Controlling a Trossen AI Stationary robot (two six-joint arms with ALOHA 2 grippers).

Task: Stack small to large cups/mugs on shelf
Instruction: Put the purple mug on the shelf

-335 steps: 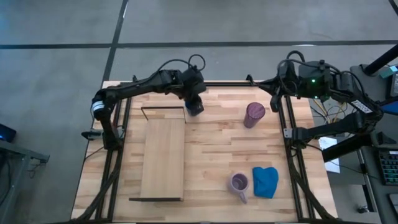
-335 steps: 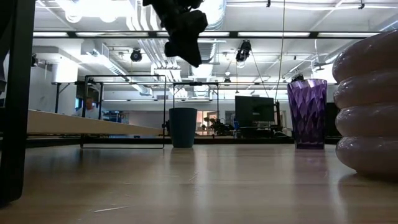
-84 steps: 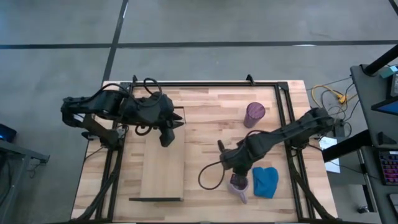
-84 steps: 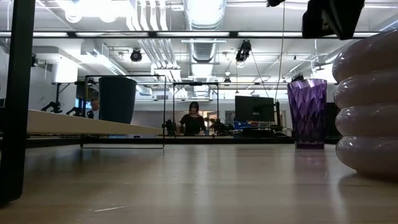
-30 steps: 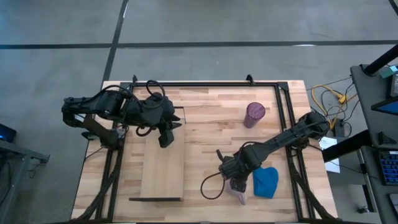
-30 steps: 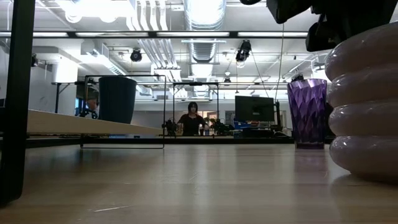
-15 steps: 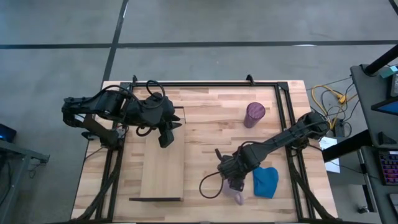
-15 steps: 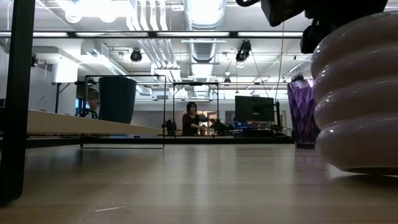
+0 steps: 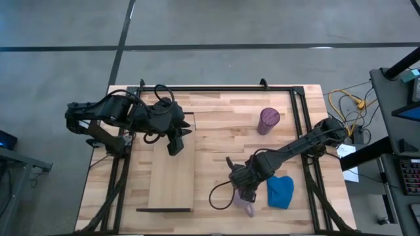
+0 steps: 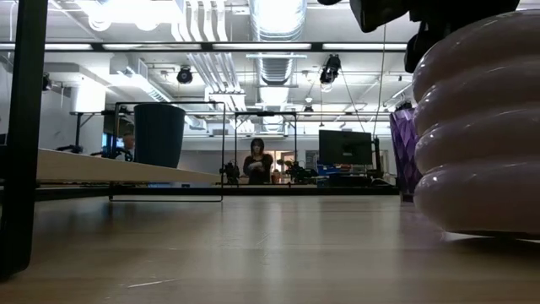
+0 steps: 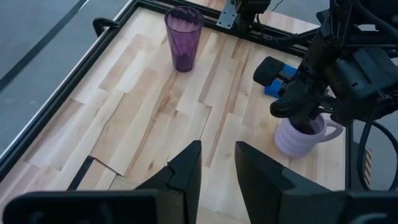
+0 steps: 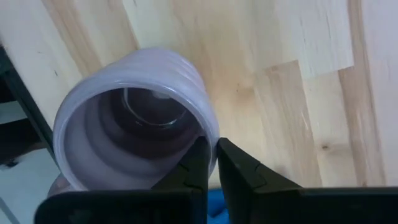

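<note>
The pale lilac ribbed mug (image 12: 134, 124) stands near the table's near edge, left of the blue cloth; it also shows in the left wrist view (image 11: 297, 135) and fills the right of the low view (image 10: 481, 135). My right gripper (image 12: 211, 167) is shut on its rim from above (image 9: 246, 192). The small dark blue cup (image 10: 159, 135) stands on the shelf (image 9: 172, 172); in the high view my left arm hides it. My left gripper (image 9: 175, 148) is open and empty over the shelf's far end (image 11: 217, 171). The dark purple tumbler (image 9: 269, 120) stands upright at the far right. My right gripper pinches the mug's rim wall (image 12: 210, 142), one finger inside the mug and one outside. The fingers point down from above, round the rim from the handle (image 11: 333, 129). The mug is near upright, a little tilted in the low view; whether its base is clear of the table I cannot tell.
A bright blue cloth (image 9: 279, 191) lies just right of the mug. Dark metal frame rails (image 9: 298, 131) run along the table's sides. The tabletop (image 9: 216, 157) shows bare wood between the shelf and the mug. A person (image 10: 256, 165) stands far off in the room.
My right gripper has come well down and toward the table's near edge, and has shut on the mug's rim. The mug has then gone a little way with it: it looms larger and farther left in the low view and now covers most of the tumbler there.
</note>
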